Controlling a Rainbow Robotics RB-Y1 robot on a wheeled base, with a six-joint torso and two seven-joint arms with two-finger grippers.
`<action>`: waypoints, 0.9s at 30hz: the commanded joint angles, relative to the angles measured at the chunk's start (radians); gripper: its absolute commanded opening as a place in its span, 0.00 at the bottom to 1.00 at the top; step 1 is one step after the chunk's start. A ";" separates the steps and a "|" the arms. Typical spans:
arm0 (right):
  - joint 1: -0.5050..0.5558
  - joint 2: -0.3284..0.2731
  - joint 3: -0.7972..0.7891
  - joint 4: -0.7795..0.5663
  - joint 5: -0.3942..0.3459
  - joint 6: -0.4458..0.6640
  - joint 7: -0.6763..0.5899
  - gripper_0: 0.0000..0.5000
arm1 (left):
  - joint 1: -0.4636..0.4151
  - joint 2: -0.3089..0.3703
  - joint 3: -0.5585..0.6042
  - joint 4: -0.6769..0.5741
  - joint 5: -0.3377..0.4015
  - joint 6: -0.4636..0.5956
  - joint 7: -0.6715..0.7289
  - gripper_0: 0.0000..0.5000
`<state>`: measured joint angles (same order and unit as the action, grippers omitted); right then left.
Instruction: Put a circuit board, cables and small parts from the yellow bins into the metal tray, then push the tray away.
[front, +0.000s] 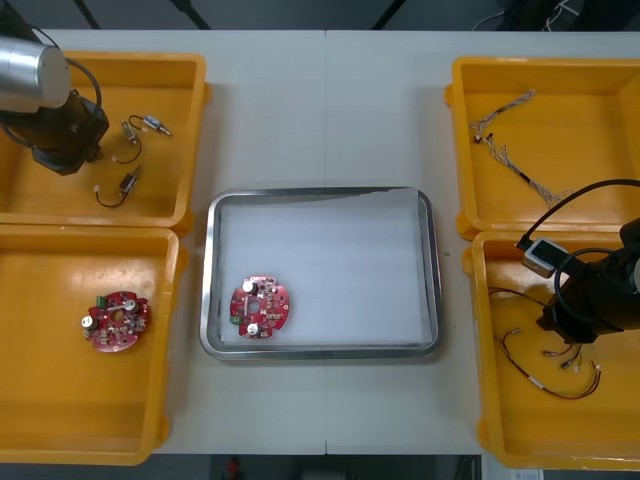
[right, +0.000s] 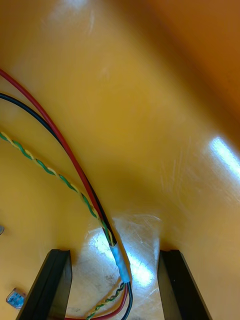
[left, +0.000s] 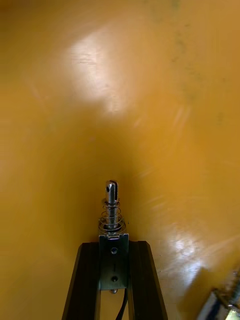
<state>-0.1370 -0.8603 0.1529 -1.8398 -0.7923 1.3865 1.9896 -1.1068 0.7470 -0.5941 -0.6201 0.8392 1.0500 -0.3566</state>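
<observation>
Seen from above, a light table (front: 320, 110) is read as a clock face, with 12 o'clock at the far edge and 9 o'clock at the robot's left.

At the centre lies the metal tray (front: 320, 193), white inside. A round red circuit board (front: 260, 307) rests in it, at the tray's own 7 o'clock, near its rim.

At 10 o'clock is the far-left yellow bin (front: 120, 60), with the left arm (front: 40, 90) over its 9 o'clock side. The left gripper (left: 114, 247) is clenched on a small metal part (left: 111, 215), a short shaft with a spring round it that sticks out past the fingertips above the bin floor. Three loose metal parts (front: 150, 125) with thin black leads lie nearer the bin's middle.

At 8 o'clock, the near-left yellow bin (front: 60, 400) holds a second circuit board (front: 116, 321).

At 2 o'clock, the far-right yellow bin (front: 580, 100) holds a twisted cable (front: 510, 150).

At 4 o'clock, the right arm (front: 600, 290) reaches into the near-right yellow bin (front: 500, 430). The right gripper (right: 115, 252) is released, fingers spread just above the bin floor. A cable bundle (right: 70, 155) of red, black and twisted green-and-yellow strands, joined by a pale sleeve, runs between the fingers and touches neither.
</observation>
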 joint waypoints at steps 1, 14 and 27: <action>-0.016 -0.017 0.022 0.008 0.008 -0.011 0.018 0.72 | -0.033 0.045 0.060 -0.056 -0.058 0.087 -0.147 0.00; -0.036 -0.020 0.020 0.002 -0.002 0.002 0.034 0.00 | -0.051 0.138 0.140 -0.179 -0.057 0.269 -0.348 0.00; -0.089 -0.022 -0.193 -0.098 -0.148 0.253 0.068 0.00 | -0.059 0.247 0.146 -0.437 0.006 0.579 -0.378 0.00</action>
<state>-0.2010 -0.8606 0.0474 -1.8948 -0.8981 1.6068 2.0029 -1.1072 0.9165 -0.4719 -0.9980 0.8117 1.5815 -0.7596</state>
